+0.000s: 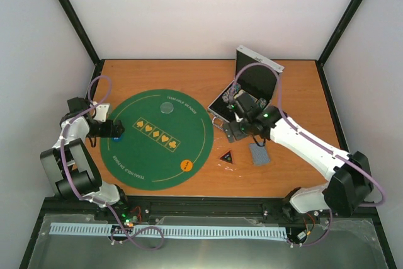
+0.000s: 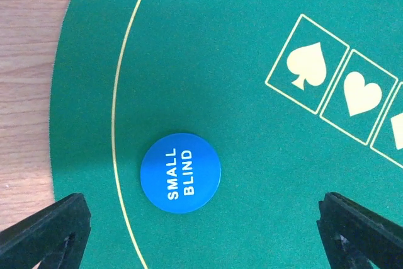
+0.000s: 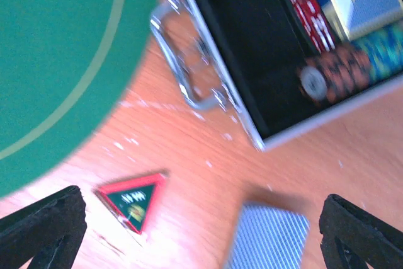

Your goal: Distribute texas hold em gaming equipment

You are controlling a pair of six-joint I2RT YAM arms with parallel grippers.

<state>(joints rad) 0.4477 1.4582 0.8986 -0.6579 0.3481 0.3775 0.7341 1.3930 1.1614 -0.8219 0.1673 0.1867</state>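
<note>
Top external view: the green felt mat (image 1: 151, 155) fills centre-left, and the silver case (image 1: 257, 83) stands open at upper right. The left gripper (image 1: 116, 129) and right gripper (image 3: 201, 196) are spread wide, holding nothing. Playing cards (image 1: 259, 154) and the black triangular marker (image 1: 227, 155) lie right of centre on bare wood; the orange disc (image 1: 186, 165), clear disc (image 1: 167, 108) and blue disc (image 2: 181, 173) sit on the mat.

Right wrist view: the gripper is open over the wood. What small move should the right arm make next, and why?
Probably swing the right gripper toward the open case and hover over the chips. Its jaws stand open and hold nothing. The triangular marker and the cards already lie on the table, while chips sit stacked in the case.
</note>
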